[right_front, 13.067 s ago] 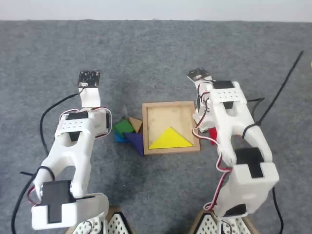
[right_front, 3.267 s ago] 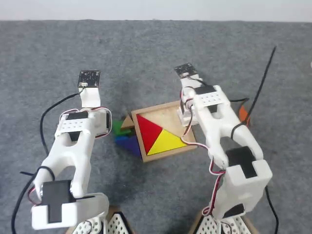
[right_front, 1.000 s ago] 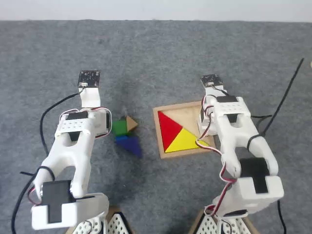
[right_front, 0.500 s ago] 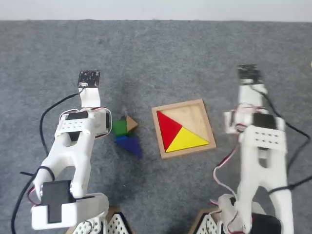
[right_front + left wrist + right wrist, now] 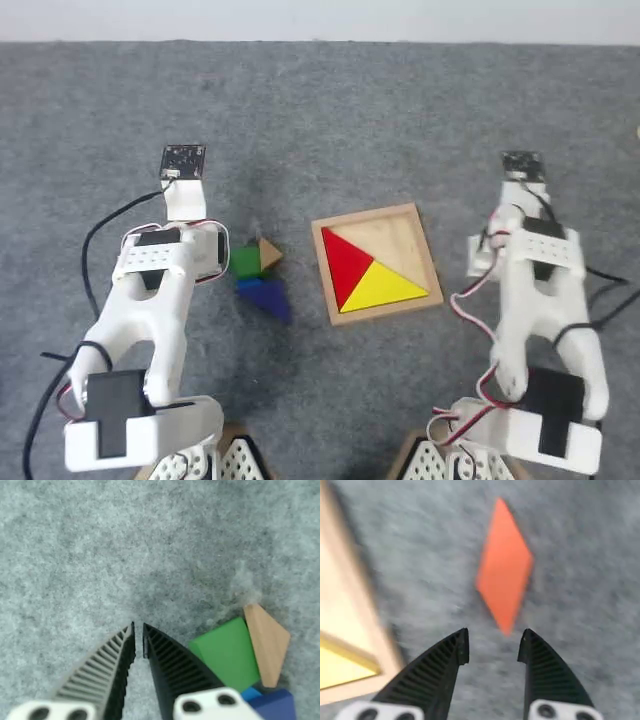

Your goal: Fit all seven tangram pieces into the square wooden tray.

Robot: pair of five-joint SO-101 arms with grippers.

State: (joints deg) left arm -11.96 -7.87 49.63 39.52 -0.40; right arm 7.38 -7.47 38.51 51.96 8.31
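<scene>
The square wooden tray (image 5: pixel 396 240) lies tilted at mid-table, holding a red triangle (image 5: pixel 345 264) and a yellow triangle (image 5: pixel 386 286). A green square (image 5: pixel 246 261), a tan triangle (image 5: pixel 269 251) and a blue piece (image 5: pixel 266 294) cluster to its left. My left gripper (image 5: pixel 138 629) is shut just beside the green square (image 5: pixel 227 652) and the tan triangle (image 5: pixel 268 639). Open, my right gripper (image 5: pixel 495 639) hovers at the near tip of an orange parallelogram (image 5: pixel 504 585) on the carpet, with the tray's rim (image 5: pixel 362 605) alongside.
Everything sits on grey carpet. The left arm (image 5: pixel 160 275) stands left of the loose pieces, and the right arm (image 5: pixel 535 275) stands right of the tray. Cables trail beside both arms.
The right arm has swung from over the tray's right edge out to the carpet on its right. The tray, the loose pieces and the left arm have stayed put over the last second.
</scene>
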